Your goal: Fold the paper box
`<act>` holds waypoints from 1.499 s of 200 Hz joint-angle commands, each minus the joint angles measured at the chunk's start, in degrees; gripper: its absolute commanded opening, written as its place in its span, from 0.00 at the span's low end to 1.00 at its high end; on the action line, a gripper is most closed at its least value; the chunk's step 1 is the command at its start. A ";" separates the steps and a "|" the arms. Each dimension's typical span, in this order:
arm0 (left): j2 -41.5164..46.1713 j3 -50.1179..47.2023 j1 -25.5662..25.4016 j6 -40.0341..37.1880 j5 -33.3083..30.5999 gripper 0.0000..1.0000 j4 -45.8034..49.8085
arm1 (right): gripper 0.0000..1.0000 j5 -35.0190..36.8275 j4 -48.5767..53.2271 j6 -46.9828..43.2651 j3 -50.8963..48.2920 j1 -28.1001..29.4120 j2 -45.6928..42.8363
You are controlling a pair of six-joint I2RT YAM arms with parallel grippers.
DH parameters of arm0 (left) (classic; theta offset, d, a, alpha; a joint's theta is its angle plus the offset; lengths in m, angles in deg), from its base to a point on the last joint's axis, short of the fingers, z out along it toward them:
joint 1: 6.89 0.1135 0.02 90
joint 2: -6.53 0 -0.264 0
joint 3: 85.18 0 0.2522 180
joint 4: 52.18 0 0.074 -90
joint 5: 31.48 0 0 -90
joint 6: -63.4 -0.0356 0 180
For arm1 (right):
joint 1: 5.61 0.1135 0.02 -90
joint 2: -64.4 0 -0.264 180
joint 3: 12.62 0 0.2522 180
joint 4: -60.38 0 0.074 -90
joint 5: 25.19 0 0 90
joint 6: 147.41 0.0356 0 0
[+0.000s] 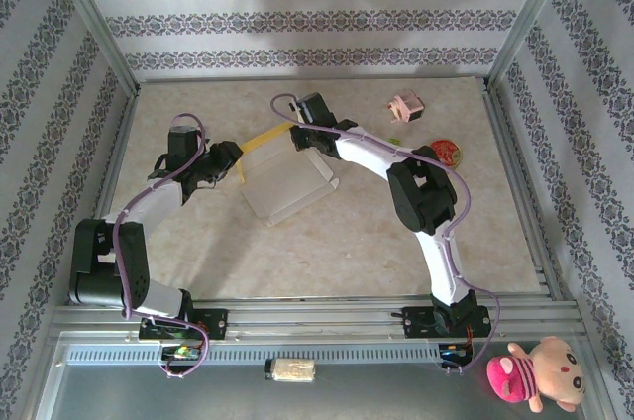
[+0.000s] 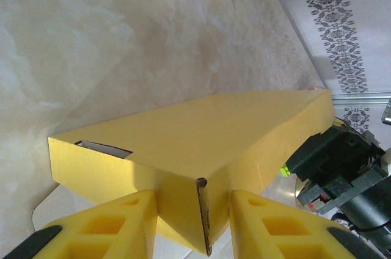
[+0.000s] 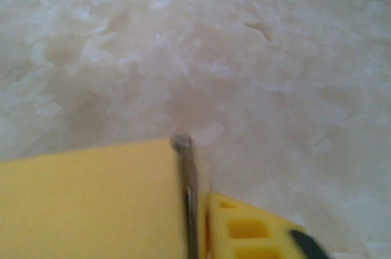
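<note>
As the left hand [image 2: 192,196] is clamping a corner of the paper box [image 2: 201,131], the right hand [image 1: 300,133] is sitting against the box's far yellow flap [image 1: 263,138]. With the blur, I cannot tell its grip. Next comes creasing that flap inward.

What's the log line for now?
left hand: grips box corner | right hand: at box edge, grip unclear | box: partly folded, on table

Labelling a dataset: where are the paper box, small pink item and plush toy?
paper box [image 1: 287,187], top view, white panel.
small pink item [image 1: 406,106], top view, its middle.
plush toy [image 1: 555,366], top view, its cream part.
</note>
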 commanded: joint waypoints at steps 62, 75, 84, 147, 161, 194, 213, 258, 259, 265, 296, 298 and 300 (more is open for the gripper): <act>0.92 -1.10 -0.35 -0.16 1.16 0.36 2.89 | 0.04 -4.39 -2.27 6.80 -3.94 0.79 4.86; 1.14 -1.33 -0.34 -0.20 1.09 0.36 2.88 | 0.04 -3.45 -2.50 6.91 -4.66 0.78 4.17; 1.28 -1.37 -0.31 -0.21 1.10 0.36 2.87 | 0.09 -3.17 -2.70 6.75 -5.16 0.79 3.66; 4.96 0.06 -0.33 -0.74 0.36 0.62 4.44 | 0.03 -4.35 -1.89 0.22 -6.95 0.43 -1.21; 8.01 1.01 -0.26 -1.99 -1.03 0.72 6.99 | 0.00 -6.63 0.94 -5.37 -7.71 -0.12 -4.07; 17.32 6.14 -0.26 -11.37 -7.81 0.81 17.98 | 0.00 -11.31 23.02 -26.27 -1.34 -3.23 -11.24; 21.41 9.13 -0.31 -17.42 -13.32 0.81 24.28 | 0.02 -9.38 41.92 -40.37 10.23 -4.38 -10.79; 25.98 10.25 0.00 -22.47 -19.50 0.81 27.41 | 0.00 0.26 66.06 -65.97 27.03 -1.33 -6.92; 25.98 10.20 0.00 -22.50 -19.51 0.81 27.38 | 0.00 0.95 66.25 -66.46 27.21 -1.11 -6.71; 26.02 9.81 0.00 -22.36 -19.45 0.81 27.05 | 0.00 4.93 67.38 -68.95 28.54 0.05 -5.21; 25.87 7.66 0.00 -20.23 -16.75 0.81 25.09 | 0.00 15.65 65.38 -72.81 33.18 2.80 3.85; 25.95 7.48 0.00 -20.11 -16.61 0.81 25.07 | 0.00 15.79 65.34 -72.59 33.42 3.01 4.37; 25.95 7.32 0.00 -19.95 -16.51 0.81 25.07 | 0.00 15.96 65.28 -72.49 33.57 3.13 4.69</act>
